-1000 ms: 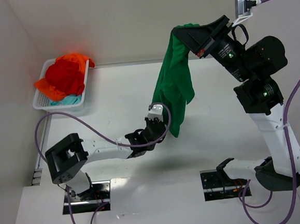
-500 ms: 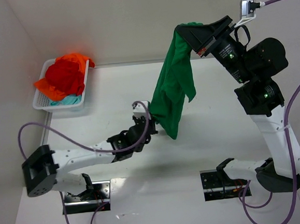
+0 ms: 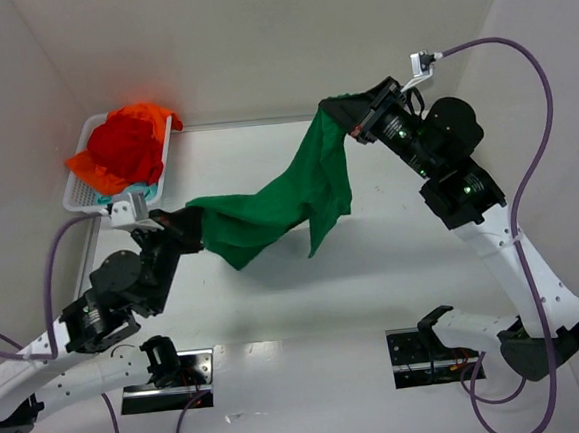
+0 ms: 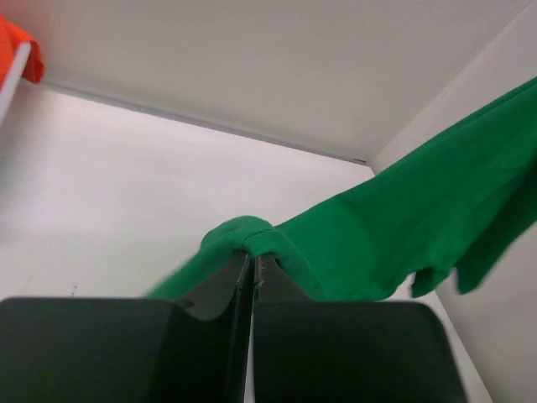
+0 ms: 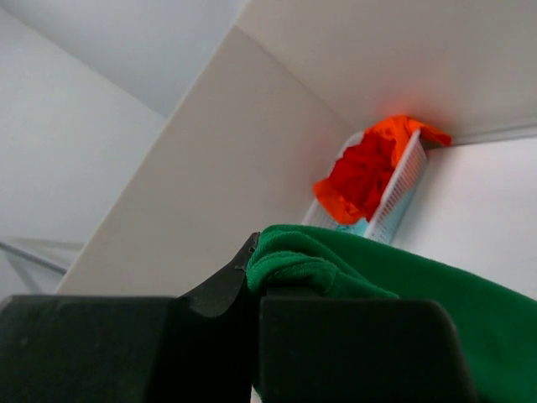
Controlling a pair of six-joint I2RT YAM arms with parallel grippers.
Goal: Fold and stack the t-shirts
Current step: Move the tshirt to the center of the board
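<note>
A bright green t-shirt [image 3: 288,202] hangs stretched in the air between both arms. My left gripper [image 3: 192,227] is shut on its lower left end, and in the left wrist view the cloth [image 4: 403,227] bunches over the pinched fingertips [image 4: 254,259]. My right gripper [image 3: 347,115] is shut on the upper right end, held high near the back wall; green cloth [image 5: 336,260] folds over its fingers. A loose flap droops from the middle of the shirt. The red [image 3: 124,149], orange [image 3: 146,112] and teal [image 3: 132,194] t-shirts lie heaped in the basket.
The white slotted basket [image 3: 77,198] stands at the back left corner, close to my left arm; it also shows in the right wrist view [image 5: 403,180]. White walls close the table at the back and both sides. The arm bases sit at the near edge.
My left gripper closed on the shirt's lower end and pulled it left toward the basket. The right gripper came lower and leftward, so the shirt now spans sideways instead of hanging straight down.
</note>
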